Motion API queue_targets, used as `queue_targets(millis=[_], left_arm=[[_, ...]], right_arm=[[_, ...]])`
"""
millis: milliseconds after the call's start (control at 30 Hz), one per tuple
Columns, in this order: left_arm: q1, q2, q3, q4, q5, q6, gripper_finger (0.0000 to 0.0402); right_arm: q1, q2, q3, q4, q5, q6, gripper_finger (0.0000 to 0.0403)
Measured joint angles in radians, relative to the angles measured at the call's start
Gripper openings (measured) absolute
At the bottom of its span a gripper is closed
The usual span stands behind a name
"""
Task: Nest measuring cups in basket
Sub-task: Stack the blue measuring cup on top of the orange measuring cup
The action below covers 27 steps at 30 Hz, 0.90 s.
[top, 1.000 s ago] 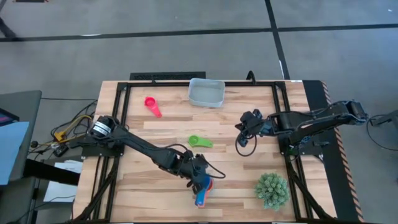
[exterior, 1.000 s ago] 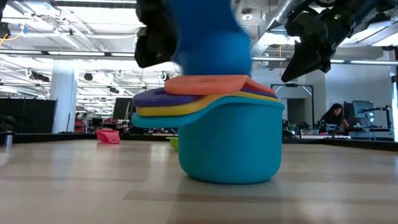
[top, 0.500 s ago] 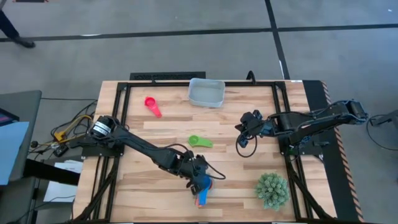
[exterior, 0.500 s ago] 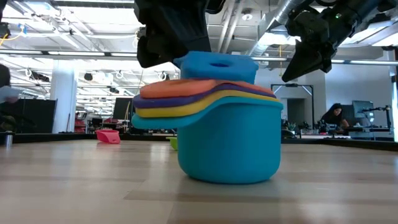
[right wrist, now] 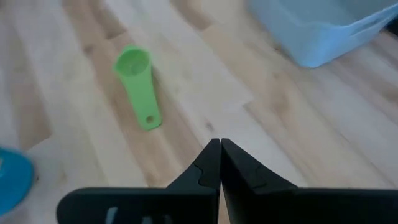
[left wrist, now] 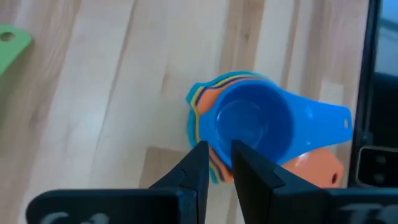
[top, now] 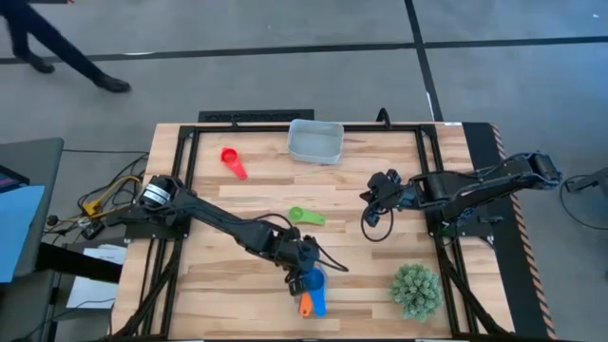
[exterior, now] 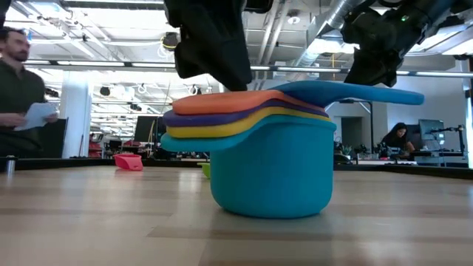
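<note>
The left gripper (top: pixel 297 275) hangs just above the nested stack of measuring cups (exterior: pixel 270 166) near the table's front edge, its fingers (left wrist: pixel 194 167) a narrow gap apart beside the rim of the blue cup (left wrist: pixel 255 127), which sits on top inside the teal cup (exterior: pixel 272 170). The right gripper (top: pixel 372 198) waits with fingers together over the table's right middle. The green cup (top: pixel 304 217) and pink cup (top: pixel 231 160) lie loose on the wood, and the basket (top: pixel 314 142) sits at the far edge.

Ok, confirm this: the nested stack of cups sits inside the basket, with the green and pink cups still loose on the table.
Not quite. The high view shows the stack on the bare table near the front edge, by the left gripper, far from the basket, which holds no cups. The green cup and pink cup do lie loose on the table.
</note>
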Motion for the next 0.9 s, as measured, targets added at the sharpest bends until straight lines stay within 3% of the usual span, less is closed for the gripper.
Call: queue_targets(millis=[200, 367, 567, 900], left_arm=[[-0.032, -0.001, 0.031, -0.113, -0.025, 0.055, 0.0055], [-0.084, -0.003, 0.024, -0.22, -0.064, 0.055, 0.0055], [-0.153, -0.003, -0.03, -0.132, -0.049, 0.071, 0.0055], [-0.204, -0.003, -0.101, 0.066, -0.028, 0.12, 0.0055]], right_arm=[[0.114, 0.041, 0.0, 0.066, -0.026, 0.058, 0.0032], [0.248, 0.172, 0.001, 0.218, -0.093, 0.152, 0.0011], [0.365, 0.367, 0.09, 0.275, -0.093, 0.277, 0.001], [0.457, 0.665, 0.359, 0.256, -0.119, 0.328, 0.0008]])
